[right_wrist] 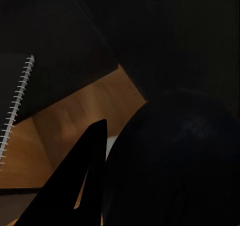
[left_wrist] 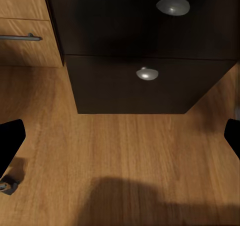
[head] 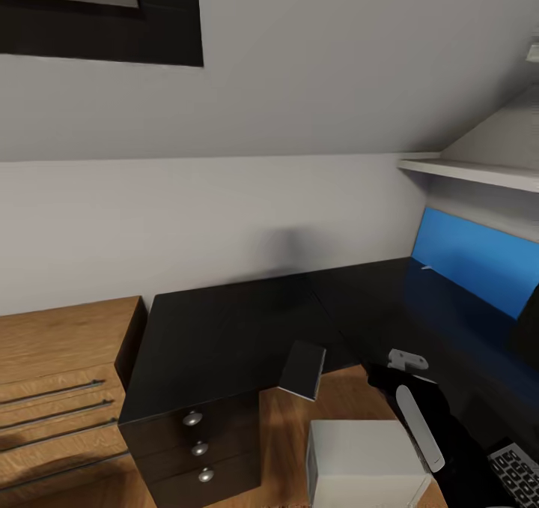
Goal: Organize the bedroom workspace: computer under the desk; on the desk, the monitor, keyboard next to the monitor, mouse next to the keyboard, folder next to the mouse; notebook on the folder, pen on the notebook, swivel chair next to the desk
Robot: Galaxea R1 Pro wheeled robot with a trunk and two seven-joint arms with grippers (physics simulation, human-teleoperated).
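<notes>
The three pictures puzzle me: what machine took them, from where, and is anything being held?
They are simulator renders from a wheeled robot with two arms. The big picture comes from its head camera, looking down on a long black L-shaped desk with silver-knobbed drawers. A thin grey spiral-bound notebook juts over the desk's edge, a bright blue upright panel shows farther right, and a light grey box-shaped computer stands on the wooden floor. The black and white right arm reaches in. The other two pictures come from wrist cameras. The left gripper is open and empty over the floor. The right wrist picture is too dark to tell what, if anything, is held.
</notes>
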